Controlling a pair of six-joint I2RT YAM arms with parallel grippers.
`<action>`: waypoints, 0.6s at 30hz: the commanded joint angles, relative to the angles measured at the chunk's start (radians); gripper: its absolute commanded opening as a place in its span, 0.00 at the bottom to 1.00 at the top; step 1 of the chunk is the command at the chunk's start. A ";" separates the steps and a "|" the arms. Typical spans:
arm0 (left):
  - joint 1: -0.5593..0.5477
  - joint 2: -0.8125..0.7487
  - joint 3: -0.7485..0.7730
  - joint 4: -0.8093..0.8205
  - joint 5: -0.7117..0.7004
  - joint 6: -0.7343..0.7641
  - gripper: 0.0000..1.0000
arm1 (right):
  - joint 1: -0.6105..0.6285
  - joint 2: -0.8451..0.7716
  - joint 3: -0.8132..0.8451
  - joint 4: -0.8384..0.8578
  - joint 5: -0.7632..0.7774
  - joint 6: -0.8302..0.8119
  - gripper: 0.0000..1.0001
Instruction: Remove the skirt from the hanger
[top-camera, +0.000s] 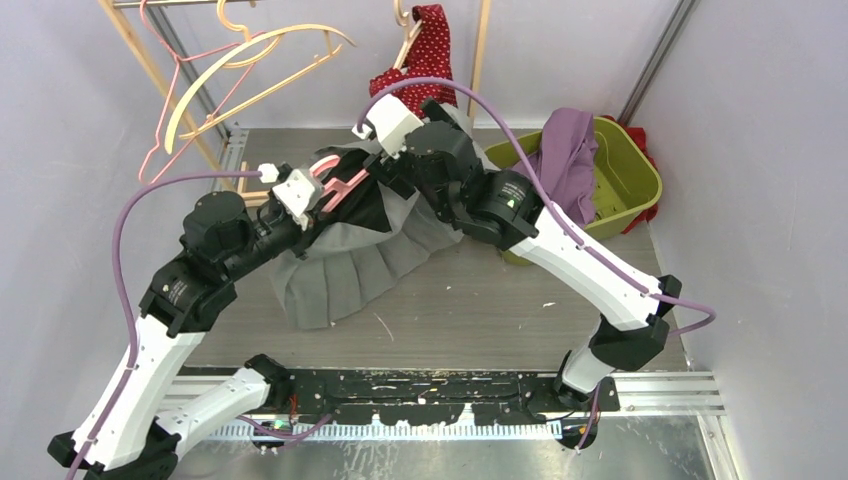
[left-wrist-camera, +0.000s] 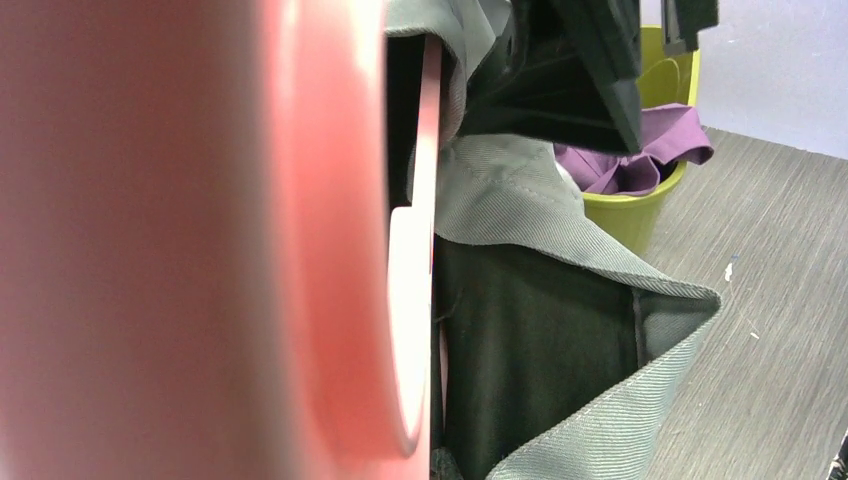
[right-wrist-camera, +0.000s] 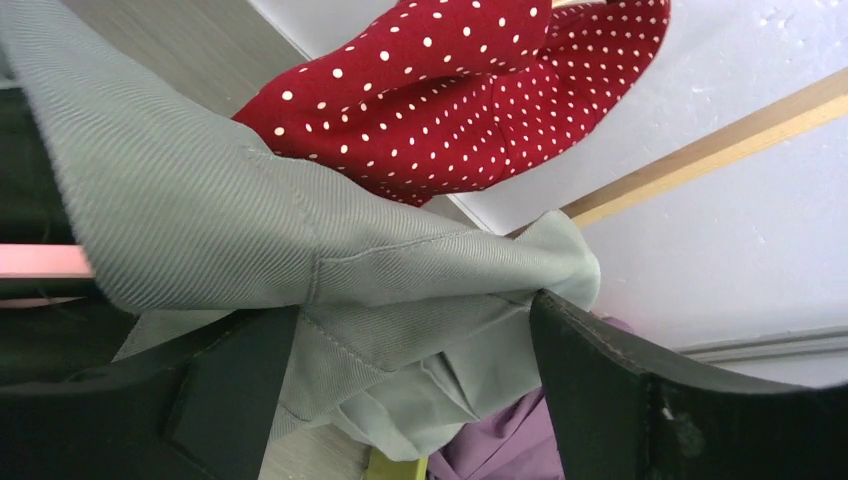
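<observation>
Tabletop (top-camera: 480, 300); skirt (top-camera: 340, 270) half-hidden under arms

pink hanger (left-wrist-camera: 200, 240) pressed flat against the left fingers, grey skirt (right-wrist-camera: 250, 230) filling the gap between the right fingers (right-wrist-camera: 640, 400), green bin (top-camera: 625, 175) just beyond them, bare table (top-camera: 520, 300) below

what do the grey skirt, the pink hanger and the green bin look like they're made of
Grey skirt: woven fabric, probably a twill; fine diagonal ribs, stitched seams, matte, with a dark lining.
Pink hanger: likely plastic; smooth and evenly coloured with a slight sheen.
Green bin: seemingly moulded plastic; uniform lime colour, rigid rim, smooth, solid wall.
</observation>
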 joint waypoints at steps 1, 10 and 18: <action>0.003 -0.002 0.042 0.107 -0.001 0.023 0.00 | 0.003 -0.051 0.074 -0.016 -0.093 0.050 0.83; 0.003 0.014 0.029 0.130 0.004 0.025 0.00 | -0.003 -0.045 0.098 -0.031 -0.128 0.051 0.02; 0.003 0.008 -0.010 0.140 -0.023 0.038 0.00 | -0.005 -0.054 0.187 -0.052 -0.216 0.093 0.01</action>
